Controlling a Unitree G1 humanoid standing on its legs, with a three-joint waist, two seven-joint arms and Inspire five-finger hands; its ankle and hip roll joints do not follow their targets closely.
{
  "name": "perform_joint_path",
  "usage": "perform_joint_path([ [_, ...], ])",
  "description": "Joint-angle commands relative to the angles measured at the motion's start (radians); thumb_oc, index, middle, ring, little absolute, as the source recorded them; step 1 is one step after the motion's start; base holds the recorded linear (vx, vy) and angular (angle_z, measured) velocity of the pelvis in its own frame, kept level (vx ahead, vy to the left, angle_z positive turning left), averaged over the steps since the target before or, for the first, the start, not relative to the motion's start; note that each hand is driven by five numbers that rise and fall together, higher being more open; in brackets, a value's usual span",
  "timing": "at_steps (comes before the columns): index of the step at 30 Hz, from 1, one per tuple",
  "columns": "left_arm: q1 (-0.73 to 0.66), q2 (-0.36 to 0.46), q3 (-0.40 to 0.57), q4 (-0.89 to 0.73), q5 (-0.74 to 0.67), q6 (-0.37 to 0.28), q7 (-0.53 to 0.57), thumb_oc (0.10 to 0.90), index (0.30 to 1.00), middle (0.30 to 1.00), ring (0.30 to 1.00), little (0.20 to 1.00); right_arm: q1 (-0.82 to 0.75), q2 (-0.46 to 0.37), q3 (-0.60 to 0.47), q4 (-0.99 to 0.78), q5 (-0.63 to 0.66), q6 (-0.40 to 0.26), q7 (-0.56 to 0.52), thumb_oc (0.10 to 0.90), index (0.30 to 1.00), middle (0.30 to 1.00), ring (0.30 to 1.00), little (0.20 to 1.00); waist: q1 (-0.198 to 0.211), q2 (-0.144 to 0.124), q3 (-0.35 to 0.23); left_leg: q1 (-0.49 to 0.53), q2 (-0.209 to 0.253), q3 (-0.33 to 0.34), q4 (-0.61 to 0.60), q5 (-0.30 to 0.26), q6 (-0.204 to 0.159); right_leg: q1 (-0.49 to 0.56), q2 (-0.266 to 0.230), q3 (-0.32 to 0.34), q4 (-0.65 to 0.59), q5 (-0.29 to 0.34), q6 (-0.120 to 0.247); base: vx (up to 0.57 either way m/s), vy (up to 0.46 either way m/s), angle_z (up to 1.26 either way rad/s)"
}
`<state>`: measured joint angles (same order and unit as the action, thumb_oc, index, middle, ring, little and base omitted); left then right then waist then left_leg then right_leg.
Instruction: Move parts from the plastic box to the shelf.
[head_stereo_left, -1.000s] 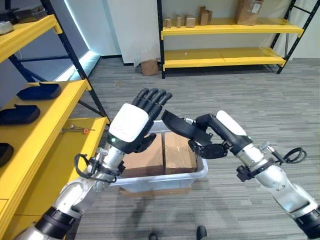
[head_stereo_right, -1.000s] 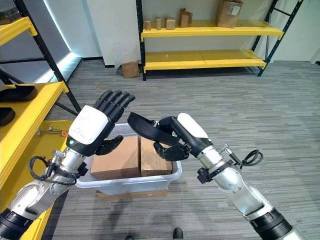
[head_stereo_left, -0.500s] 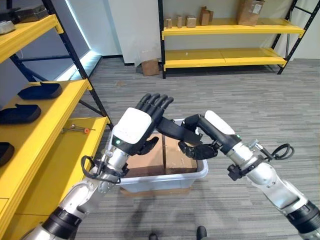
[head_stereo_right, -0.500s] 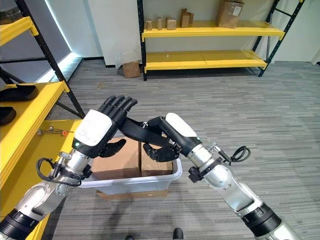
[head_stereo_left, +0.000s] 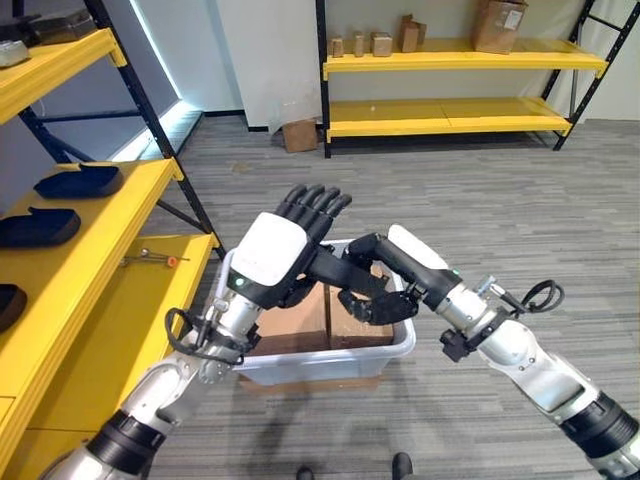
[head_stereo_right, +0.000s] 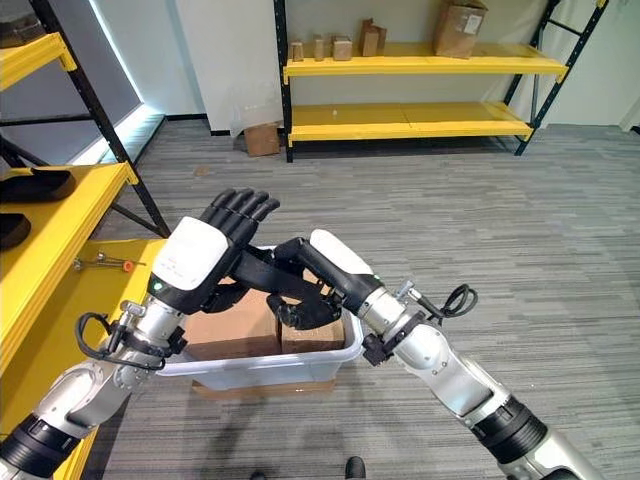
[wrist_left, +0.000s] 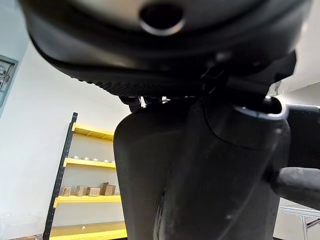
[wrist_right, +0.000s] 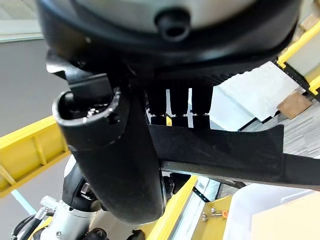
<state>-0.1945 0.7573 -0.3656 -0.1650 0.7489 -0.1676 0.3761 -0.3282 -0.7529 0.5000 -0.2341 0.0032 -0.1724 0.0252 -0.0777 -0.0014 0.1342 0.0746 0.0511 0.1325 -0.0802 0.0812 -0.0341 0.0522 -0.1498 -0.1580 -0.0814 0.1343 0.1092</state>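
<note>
A long flat black part (head_stereo_left: 335, 268) is held over the clear plastic box (head_stereo_left: 330, 358), with my right hand (head_stereo_left: 385, 290) shut on it; the same part (wrist_right: 220, 150) runs past the fingers in the right wrist view. Its far end reaches in under the palm of my left hand (head_stereo_left: 275, 250), which is raised above the box's left side with its fingers straight and pointing up. Whether the left thumb touches the part is hidden. Two brown cardboard pieces (head_stereo_left: 295, 320) lie inside the box. The yellow shelf (head_stereo_left: 90, 260) stands at my left.
Three black parts (head_stereo_left: 78, 182) lie on the left shelf's middle level, and small tools (head_stereo_left: 150, 260) on its lower level. A second yellow rack (head_stereo_left: 460, 60) with cardboard boxes stands against the far wall, with a small carton (head_stereo_left: 298, 133) on the floor beside it.
My right hand has carried the black part leftward until its end sits under the left palm. The left hand has shifted slightly right and stayed raised.
</note>
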Motion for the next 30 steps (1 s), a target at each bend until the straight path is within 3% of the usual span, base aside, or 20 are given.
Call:
perform_joint_path([
  [1,-0.162,-0.027,-0.035,0.024,-0.042,-0.008,0.025,0.900,1.000,1.000,1.000,1.000,-0.189,0.059,-0.020,-0.085,0.081,-0.101,-0.044,0.400,0.300,0.300,0.300,0.300,0.008,-0.019,-0.089,0.045,0.017,-0.020,-0.007,-0.089,-0.004,-0.022,-0.019,0.023,0.107,-0.085,0.039,0.00,0.000,0.00],
  [2,-0.162,-0.027,-0.035,0.024,-0.042,-0.008,0.025,0.900,1.000,1.000,1.000,1.000,-0.190,0.059,-0.020,-0.085,0.081,-0.101,-0.044,0.400,0.300,0.300,0.300,0.300,0.008,-0.019,-0.088,0.045,0.017,-0.020,-0.007,-0.089,-0.004,-0.022,-0.019,0.023,0.107,-0.085,0.039,0.00,0.000,0.00],
  [3,-0.165,-0.028,-0.040,0.026,-0.044,-0.010,0.021,0.588,0.564,0.564,0.564,0.564,-0.192,0.062,-0.017,-0.088,0.084,-0.100,-0.043,0.400,0.300,0.300,0.300,0.300,0.007,-0.018,-0.088,0.046,0.017,-0.019,-0.007,-0.089,-0.004,-0.023,-0.019,0.023,0.108,-0.086,0.039,0.00,0.000,0.00],
  [4,-0.166,-0.029,-0.042,0.026,-0.045,-0.010,0.020,0.476,0.407,0.407,0.407,0.407,-0.193,0.064,-0.017,-0.088,0.085,-0.100,-0.043,0.400,0.300,0.300,0.300,0.300,0.007,-0.018,-0.088,0.046,0.017,-0.019,-0.007,-0.089,-0.003,-0.023,-0.019,0.023,0.109,-0.085,0.039,0.00,0.000,0.00],
  [5,-0.167,-0.029,-0.043,0.026,-0.046,-0.010,0.019,0.400,0.300,0.300,0.300,0.300,-0.193,0.065,-0.017,-0.089,0.085,-0.101,-0.042,0.400,0.300,0.300,0.300,0.300,0.007,-0.018,-0.088,0.046,0.017,-0.019,-0.007,-0.090,-0.003,-0.023,-0.019,0.023,0.109,-0.085,0.039,0.00,0.000,0.00],
  [28,-0.146,-0.058,-0.050,0.053,-0.061,-0.004,0.013,0.400,0.300,0.300,0.300,0.300,-0.164,0.100,-0.043,-0.092,0.073,-0.096,-0.068,0.400,0.300,0.300,0.300,0.300,0.002,-0.013,-0.086,0.046,0.019,-0.016,-0.007,-0.089,-0.003,-0.022,-0.015,0.029,0.106,-0.087,0.037,0.00,0.000,0.00],
  [29,-0.141,-0.061,-0.046,0.057,-0.063,-0.003,0.014,0.400,0.300,0.300,0.300,0.300,-0.153,0.107,-0.052,-0.090,0.075,-0.094,-0.071,0.839,0.915,0.915,0.915,0.915,0.001,-0.012,-0.087,0.046,0.019,-0.016,-0.007,-0.089,-0.003,-0.023,-0.014,0.030,0.106,-0.088,0.036,0.00,0.000,0.00],
  [30,-0.131,-0.065,-0.039,0.059,-0.065,-0.002,0.014,0.400,0.300,0.300,0.300,0.300,-0.132,0.115,-0.066,-0.090,0.083,-0.095,-0.076,0.900,1.000,1.000,1.000,1.000,-0.001,-0.011,-0.087,0.044,0.020,-0.016,-0.007,-0.087,-0.003,-0.025,-0.014,0.030,0.106,-0.087,0.035,0.00,0.000,0.00],
])
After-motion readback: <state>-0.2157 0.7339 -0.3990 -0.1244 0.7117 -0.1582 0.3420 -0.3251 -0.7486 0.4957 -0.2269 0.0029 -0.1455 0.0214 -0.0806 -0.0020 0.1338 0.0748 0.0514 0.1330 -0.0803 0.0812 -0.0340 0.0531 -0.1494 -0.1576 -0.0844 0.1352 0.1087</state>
